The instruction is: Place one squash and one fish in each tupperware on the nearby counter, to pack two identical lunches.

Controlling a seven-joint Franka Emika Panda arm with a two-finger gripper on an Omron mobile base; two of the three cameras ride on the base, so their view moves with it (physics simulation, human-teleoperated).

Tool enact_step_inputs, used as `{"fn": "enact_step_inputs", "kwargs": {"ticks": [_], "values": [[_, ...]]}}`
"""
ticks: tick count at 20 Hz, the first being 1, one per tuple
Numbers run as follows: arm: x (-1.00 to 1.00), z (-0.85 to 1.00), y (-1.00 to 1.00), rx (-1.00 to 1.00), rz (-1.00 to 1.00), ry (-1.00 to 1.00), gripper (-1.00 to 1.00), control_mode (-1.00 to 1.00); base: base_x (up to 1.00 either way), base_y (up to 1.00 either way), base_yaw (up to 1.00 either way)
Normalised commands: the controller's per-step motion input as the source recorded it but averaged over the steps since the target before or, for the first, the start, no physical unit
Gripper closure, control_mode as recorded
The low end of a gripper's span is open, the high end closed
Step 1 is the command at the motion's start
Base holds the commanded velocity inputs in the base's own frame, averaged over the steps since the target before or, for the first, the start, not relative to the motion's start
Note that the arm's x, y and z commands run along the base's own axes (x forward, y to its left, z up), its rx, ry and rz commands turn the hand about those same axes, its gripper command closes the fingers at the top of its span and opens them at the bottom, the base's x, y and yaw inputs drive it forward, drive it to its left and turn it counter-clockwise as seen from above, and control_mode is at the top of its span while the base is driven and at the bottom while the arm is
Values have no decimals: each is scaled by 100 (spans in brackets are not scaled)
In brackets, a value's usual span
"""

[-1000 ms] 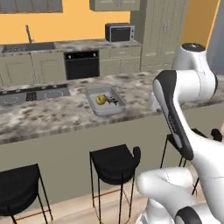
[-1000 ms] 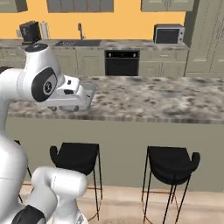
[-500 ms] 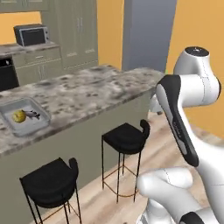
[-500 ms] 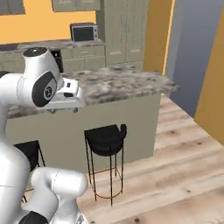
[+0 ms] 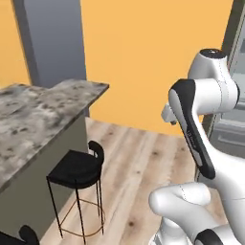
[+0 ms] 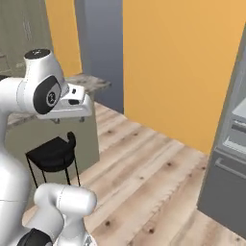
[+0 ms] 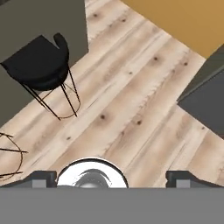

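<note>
We see the gripper [image 7: 111, 178] with jaws spread wide and empty, above wooden floor [image 7: 131, 100]. A black stool [image 5: 76, 168] stands beside the granite counter [image 5: 33, 115]; no task items identifiable.

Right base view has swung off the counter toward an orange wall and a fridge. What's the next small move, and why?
Probably keep turning the base until the fridge faces the arm. The open gripper carries nothing above bare wood floor, and the counter end, stools, orange wall and fridge edge lie in sight.
</note>
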Motion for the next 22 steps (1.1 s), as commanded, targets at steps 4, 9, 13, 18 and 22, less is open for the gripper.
{"fn": "enact_step_inputs", "kwargs": {"ticks": [4,9,13,18,22], "values": [[0,0,0,0,0,0,-100,100,0,-46,-71],[0,0,0,0,0,0,-100,100,0,-62,-64],[0,0,0,0,0,0,-100,100,0,-94,-53],[0,0,0,0,0,0,-100,100,9,-68,-19],[0,0,0,0,0,0,-100,100,59,-4,2]]}}
